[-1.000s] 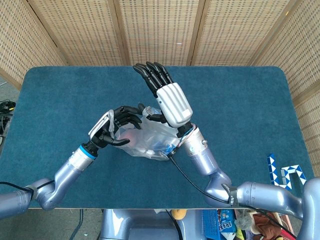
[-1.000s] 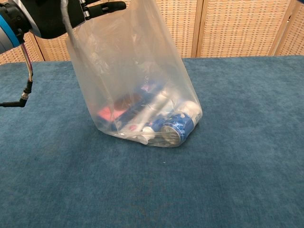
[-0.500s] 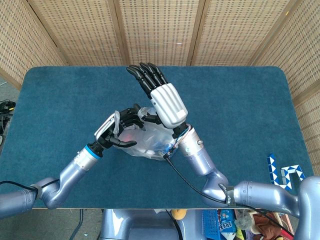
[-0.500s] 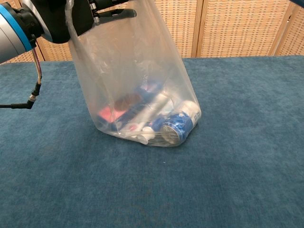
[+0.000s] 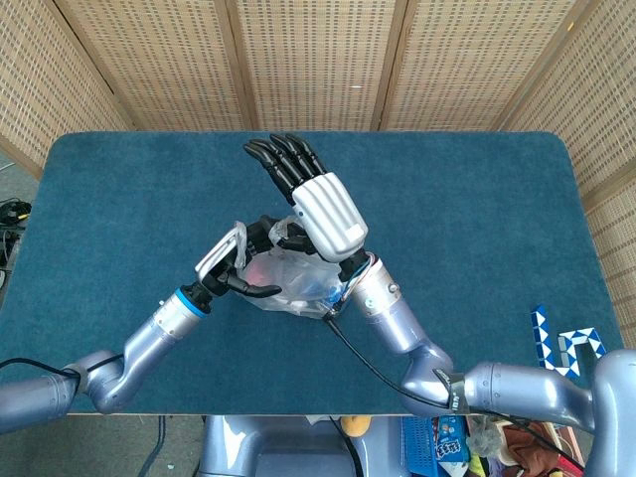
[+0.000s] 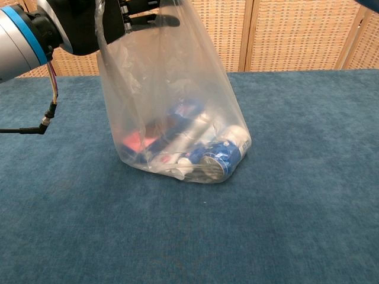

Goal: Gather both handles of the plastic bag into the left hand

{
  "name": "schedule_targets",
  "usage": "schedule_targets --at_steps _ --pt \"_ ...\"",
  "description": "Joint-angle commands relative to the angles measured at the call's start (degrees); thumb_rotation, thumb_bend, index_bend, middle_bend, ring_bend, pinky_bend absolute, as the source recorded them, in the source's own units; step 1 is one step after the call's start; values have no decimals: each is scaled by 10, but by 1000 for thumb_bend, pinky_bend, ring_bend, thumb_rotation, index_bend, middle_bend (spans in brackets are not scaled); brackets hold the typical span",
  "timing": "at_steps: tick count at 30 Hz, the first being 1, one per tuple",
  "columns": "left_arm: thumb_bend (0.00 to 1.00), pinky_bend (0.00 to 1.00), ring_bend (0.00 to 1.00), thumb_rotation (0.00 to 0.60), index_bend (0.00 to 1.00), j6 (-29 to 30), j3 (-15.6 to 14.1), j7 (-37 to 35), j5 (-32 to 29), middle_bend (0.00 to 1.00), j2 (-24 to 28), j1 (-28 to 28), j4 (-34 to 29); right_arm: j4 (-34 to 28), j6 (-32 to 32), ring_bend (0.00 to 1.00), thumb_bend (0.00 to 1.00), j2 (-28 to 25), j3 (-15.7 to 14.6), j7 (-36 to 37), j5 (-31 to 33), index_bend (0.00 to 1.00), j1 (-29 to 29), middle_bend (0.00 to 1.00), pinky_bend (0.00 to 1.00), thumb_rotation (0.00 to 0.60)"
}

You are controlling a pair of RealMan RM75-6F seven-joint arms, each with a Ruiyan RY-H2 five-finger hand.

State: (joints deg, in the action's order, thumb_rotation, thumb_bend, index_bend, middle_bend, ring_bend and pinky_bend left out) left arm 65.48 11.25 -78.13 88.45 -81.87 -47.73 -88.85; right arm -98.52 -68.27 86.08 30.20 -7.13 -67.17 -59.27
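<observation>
A clear plastic bag (image 6: 177,106) stands on the blue table, with cans and packets (image 6: 207,160) at its bottom. My left hand (image 6: 83,26) grips one handle strap (image 6: 102,35) at the bag's upper left, its fingers curled around it. From above, the left hand (image 5: 237,266) sits at the left of the bag's mouth (image 5: 283,283). My right hand (image 5: 320,211) hovers over the bag's top with its fingers stretched out straight. Its thumb is hidden under the palm by the bunched plastic (image 5: 286,234), so any hold on the second handle is hidden.
The blue cloth table (image 5: 477,199) spreads wide around the bag. A blue and white folding toy (image 5: 561,343) lies near the front right edge. A thin cable (image 6: 44,121) hangs from my left wrist. Wicker screens stand behind the table.
Both hands drew closer together over the bag's mouth. The left hand carried its handle toward the right hand, and the bag's top shifted with it; the contents stayed put.
</observation>
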Motion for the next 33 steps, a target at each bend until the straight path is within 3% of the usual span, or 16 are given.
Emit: schedule_targets --at_steps 1,12,33 --pt "91 353 326 563 309 8 -6 18 13 278 -2 2 3 -4 1 63 476 -1 -3 2 -1 0 1 123 43 600" --pt "91 344 310 563 334 31 -21 65 43 257 -15 4 12 -8 3 63 471 -7 -11 14 -6 0 8 123 43 600" --pt "92 226 291 564 323 37 -5 130 26 235 -51 -6 17 -23 15 63 458 -22 -27 35 -23 0 18 124 44 600"
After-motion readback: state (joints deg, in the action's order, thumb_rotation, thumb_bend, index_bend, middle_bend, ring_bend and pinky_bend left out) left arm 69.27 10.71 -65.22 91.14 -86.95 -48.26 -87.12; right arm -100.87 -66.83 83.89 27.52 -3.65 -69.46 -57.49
